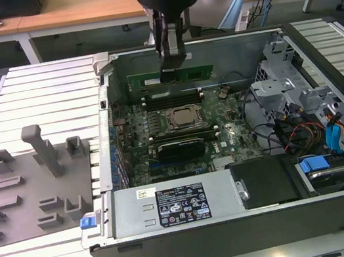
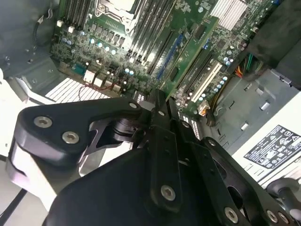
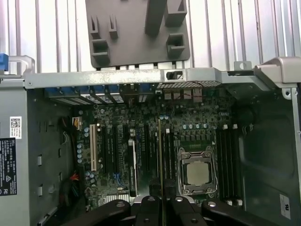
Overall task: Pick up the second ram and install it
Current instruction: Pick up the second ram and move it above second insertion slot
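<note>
In the exterior view my gripper [image 1: 173, 68] is shut on the second ram [image 1: 198, 70], a thin green stick held level on its long edge above the open computer case. It hangs over the motherboard near the black memory slots [image 1: 173, 95] beyond the CPU socket [image 1: 180, 118], parallel to them and clear of them. The first wrist view shows the second ram [image 3: 160, 155] edge-on as a thin line running out from my gripper [image 3: 160, 209], beside the CPU socket [image 3: 197, 172]. In the second wrist view the second ram [image 2: 193, 52] reaches out from my gripper [image 2: 162, 106] over the board.
The grey holder tray [image 1: 11, 197] with upright blocks lies on the slatted table at the exterior view's left. Inside the case are a power supply [image 1: 172, 205], drive cages [image 1: 284, 82] and loose cables [image 1: 305, 128]. The case walls [image 1: 104, 100] ring the board.
</note>
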`<state>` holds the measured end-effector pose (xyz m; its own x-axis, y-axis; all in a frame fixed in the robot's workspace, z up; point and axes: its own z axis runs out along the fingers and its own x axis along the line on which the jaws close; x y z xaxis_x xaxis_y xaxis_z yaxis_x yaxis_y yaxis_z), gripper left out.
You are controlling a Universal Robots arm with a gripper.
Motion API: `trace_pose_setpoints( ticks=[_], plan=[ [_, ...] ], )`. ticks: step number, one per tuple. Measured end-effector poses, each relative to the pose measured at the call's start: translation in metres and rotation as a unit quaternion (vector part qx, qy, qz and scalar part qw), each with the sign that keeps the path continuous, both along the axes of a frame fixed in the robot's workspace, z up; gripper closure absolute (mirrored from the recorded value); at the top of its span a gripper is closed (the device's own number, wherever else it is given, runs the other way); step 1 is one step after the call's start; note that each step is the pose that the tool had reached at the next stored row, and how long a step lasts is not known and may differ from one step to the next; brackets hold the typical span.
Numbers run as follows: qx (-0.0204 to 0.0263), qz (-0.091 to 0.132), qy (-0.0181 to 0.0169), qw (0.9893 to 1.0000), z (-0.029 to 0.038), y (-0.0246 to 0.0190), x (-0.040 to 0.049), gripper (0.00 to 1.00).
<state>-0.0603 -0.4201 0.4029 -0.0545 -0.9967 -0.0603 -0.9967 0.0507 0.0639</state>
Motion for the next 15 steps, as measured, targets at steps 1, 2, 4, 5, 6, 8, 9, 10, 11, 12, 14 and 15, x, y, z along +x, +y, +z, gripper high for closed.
trace_pose_setpoints(
  ticks=[1, 2, 4, 5, 6, 8, 9, 10, 11, 12, 14, 15],
  plan=[
    [0.0, 0.0, 0.0001, 1.0, -0.0019, 0.0001, 0.0017, 0.86],
    [0.0, 0.0, 0.0002, 1.0, -0.0031, 0.0002, 0.0029, 0.86],
    [0.0, 0.0, 0.0003, 1.0, -0.0062, 0.0005, 0.0061, 0.86],
    [0.0, 0.0, 0.0003, 1.0, -0.007, 0.0006, 0.0069, 0.86],
    [0.0, 0.0, 0.0004, 1.0, -0.0078, 0.0007, 0.0078, 0.86],
    [0.0, 0.0, 0.0005, 1.0, -0.01, 0.001, 0.0102, 0.86],
    [0.0, 0.0, 0.0005, 1.0, -0.011, 0.0011, 0.0111, 0.86],
    [0.0, 0.0, 0.0006, 1.0, -0.0119, 0.0011, 0.0122, 0.86],
    [0.0, 0.0, 0.0006, 1.0, -0.0129, 0.0012, 0.0134, 0.86],
    [0.0, 0.0, 0.0007, 1.0, -0.014, 0.0014, 0.0145, 0.86],
    [0.0, 0.0, 0.0008, 1.0, -0.017, 0.0016, 0.0178, 0.86],
    [0.0, 0.0, 0.0008, 1.0, -0.018, 0.0017, 0.019, 0.86]
  ],
)
